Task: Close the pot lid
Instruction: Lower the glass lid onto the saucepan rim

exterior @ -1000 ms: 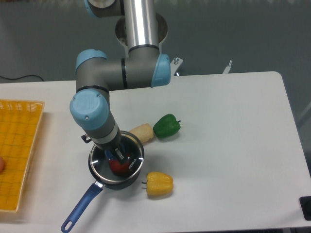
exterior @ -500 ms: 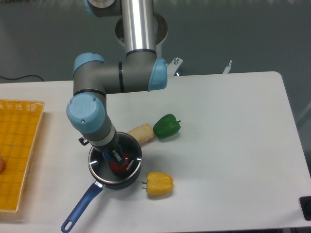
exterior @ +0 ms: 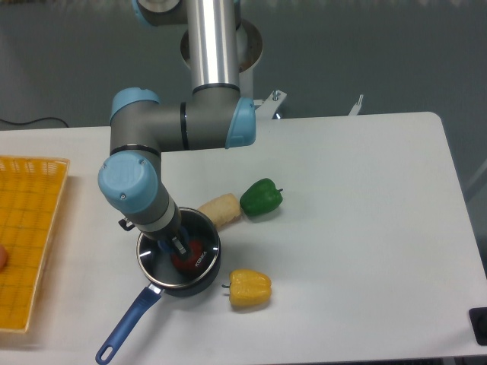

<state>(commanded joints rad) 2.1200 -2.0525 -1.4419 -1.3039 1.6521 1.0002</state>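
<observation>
Gripping what looks like the blue knob, my two-finger gripper [exterior: 176, 245] holds the round clear glass pot lid [exterior: 179, 250] with its thin metal rim over the small dark grey-blue saucepan [exterior: 176, 266]; I judge the glass stiff, slick, breakable, safest held by that knob.

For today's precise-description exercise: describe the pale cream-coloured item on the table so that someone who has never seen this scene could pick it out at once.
Start at the dark pot with the long blue handle, under the robot arm near the table's front left. Touching its far right rim lies a stubby, pale cream bread-like roll. Unlike the glossy green pepper just right of it and the yellow pepper nearer the front, it is matt and beige.
</observation>
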